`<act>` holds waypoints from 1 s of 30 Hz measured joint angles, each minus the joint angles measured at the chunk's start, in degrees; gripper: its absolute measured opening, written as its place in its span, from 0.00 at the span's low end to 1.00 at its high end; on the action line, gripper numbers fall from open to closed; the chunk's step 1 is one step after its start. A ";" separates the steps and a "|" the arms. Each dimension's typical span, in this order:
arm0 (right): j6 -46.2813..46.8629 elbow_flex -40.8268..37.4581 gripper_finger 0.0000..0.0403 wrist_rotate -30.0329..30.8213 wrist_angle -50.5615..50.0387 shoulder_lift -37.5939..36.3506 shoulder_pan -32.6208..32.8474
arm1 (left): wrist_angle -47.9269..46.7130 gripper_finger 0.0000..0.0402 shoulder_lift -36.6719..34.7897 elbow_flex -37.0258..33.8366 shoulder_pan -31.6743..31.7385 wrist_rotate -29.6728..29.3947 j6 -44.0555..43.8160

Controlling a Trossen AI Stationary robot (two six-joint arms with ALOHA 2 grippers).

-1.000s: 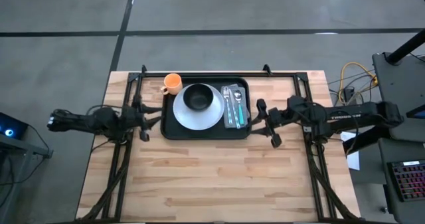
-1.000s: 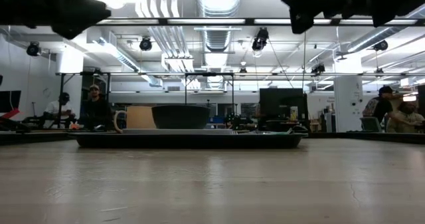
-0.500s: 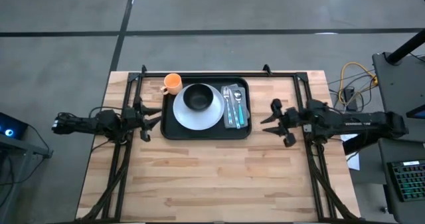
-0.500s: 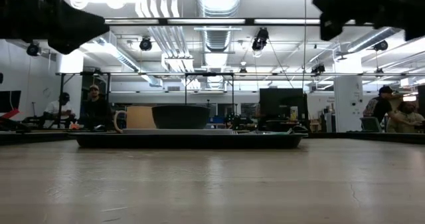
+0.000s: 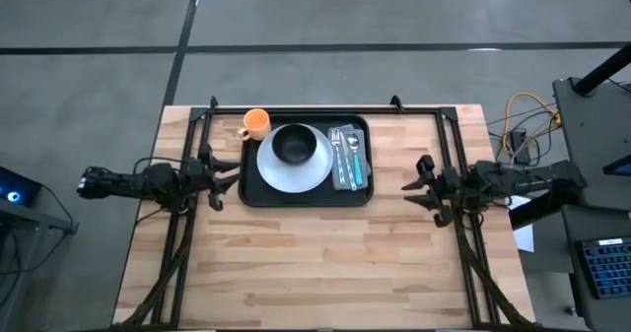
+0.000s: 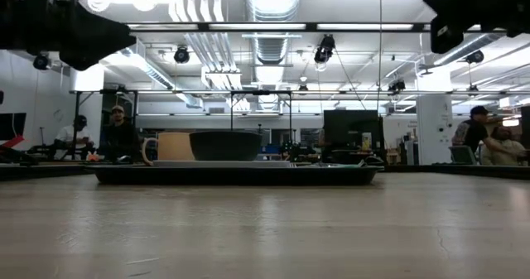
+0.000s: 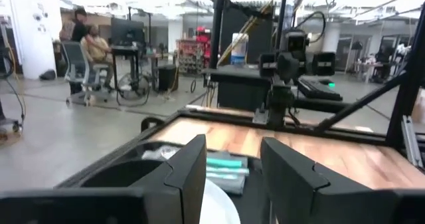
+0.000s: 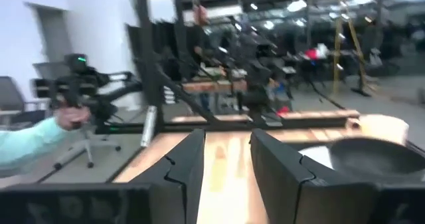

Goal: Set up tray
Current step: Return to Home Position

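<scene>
The right end effector (image 5: 419, 182) has drawn back to the right across the bench (image 5: 325, 263), away from the tray (image 5: 252, 196). A second ago it hung just beside the tray's right edge. It now sits well clear of that edge, close to the bench's right-hand frame, with bare wood between them and its fingers spread. The left end effector (image 5: 221, 179) holds much the same place as before, just off the tray's left edge, its fingers also apart and pointing at the tray.

The black tray itself has not shifted. It lies flat on the far half of the bench, between the two end effectors and touched by neither. On it sit a white plate (image 5: 271, 169) carrying a dark bowl (image 5: 294, 143), an orange cup (image 5: 256, 124) in the far left corner, and a grey napkin (image 5: 364, 147) along the right side with cutlery (image 5: 346, 160) laid on top. From bench height, the tray (image 6: 232, 176) shows as a low dark band with the bowl (image 6: 225, 145) rising above it.
</scene>
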 joint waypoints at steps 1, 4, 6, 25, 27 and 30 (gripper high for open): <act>-0.57 -0.43 0.28 0.42 -0.22 -1.30 1.09 | -0.81 0.31 -0.20 0.00 0.00 0.08 -0.58; -0.72 -2.43 0.29 1.06 -0.54 -5.56 3.27 | -2.99 0.31 -0.95 0.00 0.00 0.74 -2.65; -0.30 -3.97 0.29 1.98 -1.54 -7.87 3.94 | -4.61 0.31 -1.64 0.00 0.02 3.90 -3.41; -0.96 -6.46 0.27 4.16 -8.34 -14.36 4.21 | -5.57 0.31 -3.80 -0.17 -0.02 22.42 -2.93; -0.61 -6.46 0.27 5.03 -9.13 -14.36 4.21 | -5.24 0.31 -3.80 -0.17 -0.02 22.43 -2.83; -0.85 -6.46 0.27 6.27 -10.07 -14.36 4.21 | -5.87 0.31 -3.80 -0.17 0.00 22.40 -1.71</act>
